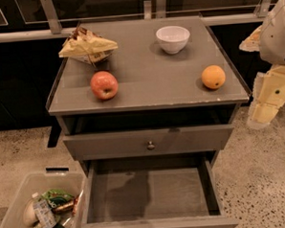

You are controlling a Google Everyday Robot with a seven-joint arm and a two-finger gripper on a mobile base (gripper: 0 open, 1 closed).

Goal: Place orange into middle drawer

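The orange (213, 77) sits on the grey cabinet top (150, 72), near its front right corner. The middle drawer (149, 194) is pulled out below, and its flat grey floor is bare. My gripper (263, 110), at the end of the white arm (278, 32), hangs at the right edge of the camera view. It is beside the cabinet's right side, to the right of the orange and higher than it, touching nothing.
A red-yellow apple (104, 85) lies front left on the top. A white bowl (173, 39) stands at the back right and a yellow snack bag (87, 46) at the back left. The drawer front with a round knob (150, 145) is shut. A bin of litter (40, 212) stands on the floor at the left.
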